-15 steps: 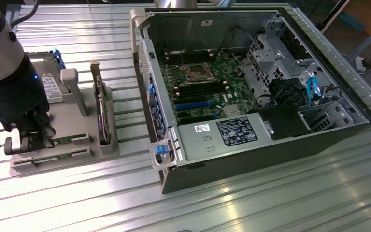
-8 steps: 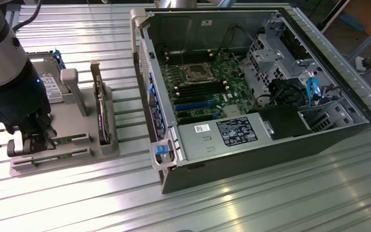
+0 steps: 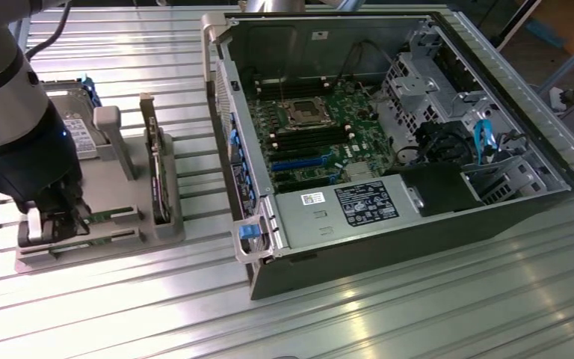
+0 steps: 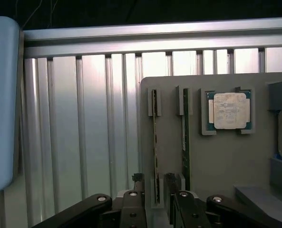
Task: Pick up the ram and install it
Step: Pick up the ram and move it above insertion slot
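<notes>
Two green ram sticks stand on edge in the slots of a grey holder tray (image 3: 98, 254). In the wrist view my gripper (image 4: 156, 192) is open, its dark fingers (image 4: 133, 209) standing on either side of one end of the ram (image 4: 155, 137), with a gap on both sides. The second stick (image 4: 185, 137) runs parallel beside it, closer to the silver processor chip (image 4: 231, 110). In the exterior view the gripper (image 3: 56, 223) is down at the tray's left end, over the ram (image 3: 107, 238). The arm hides part of the tray.
A dark expansion card (image 3: 158, 172) stands on edge in the tray beside the sticks, with a hard drive (image 3: 78, 131) behind. The open computer case (image 3: 387, 134) lies at the exterior view's right, its motherboard (image 3: 312, 127) exposed. A slatted aluminium table (image 3: 387, 314) carries everything.
</notes>
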Available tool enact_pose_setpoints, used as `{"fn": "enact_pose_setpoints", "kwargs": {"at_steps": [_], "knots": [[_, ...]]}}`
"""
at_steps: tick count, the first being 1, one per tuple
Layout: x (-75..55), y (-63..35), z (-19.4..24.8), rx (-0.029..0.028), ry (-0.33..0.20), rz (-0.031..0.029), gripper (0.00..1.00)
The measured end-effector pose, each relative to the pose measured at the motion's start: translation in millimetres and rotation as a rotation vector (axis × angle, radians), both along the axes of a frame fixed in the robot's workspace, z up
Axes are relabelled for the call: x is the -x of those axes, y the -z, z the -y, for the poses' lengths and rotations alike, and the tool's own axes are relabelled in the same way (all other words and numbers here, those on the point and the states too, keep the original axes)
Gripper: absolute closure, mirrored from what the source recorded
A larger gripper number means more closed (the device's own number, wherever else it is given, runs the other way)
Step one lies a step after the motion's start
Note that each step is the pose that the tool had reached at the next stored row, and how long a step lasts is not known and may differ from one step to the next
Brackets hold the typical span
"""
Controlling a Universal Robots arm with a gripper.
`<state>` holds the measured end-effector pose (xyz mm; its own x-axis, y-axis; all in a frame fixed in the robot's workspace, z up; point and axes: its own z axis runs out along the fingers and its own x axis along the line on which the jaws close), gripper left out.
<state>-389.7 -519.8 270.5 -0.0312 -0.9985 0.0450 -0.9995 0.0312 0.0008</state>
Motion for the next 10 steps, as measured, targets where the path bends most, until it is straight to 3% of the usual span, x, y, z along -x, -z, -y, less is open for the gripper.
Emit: {"fn": "enact_pose_setpoints", "kwargs": {"at_steps": [10], "knots": [[0.1, 15.1, 0.1, 0.0001, 0.0, -0.0011, 0.7]]}}
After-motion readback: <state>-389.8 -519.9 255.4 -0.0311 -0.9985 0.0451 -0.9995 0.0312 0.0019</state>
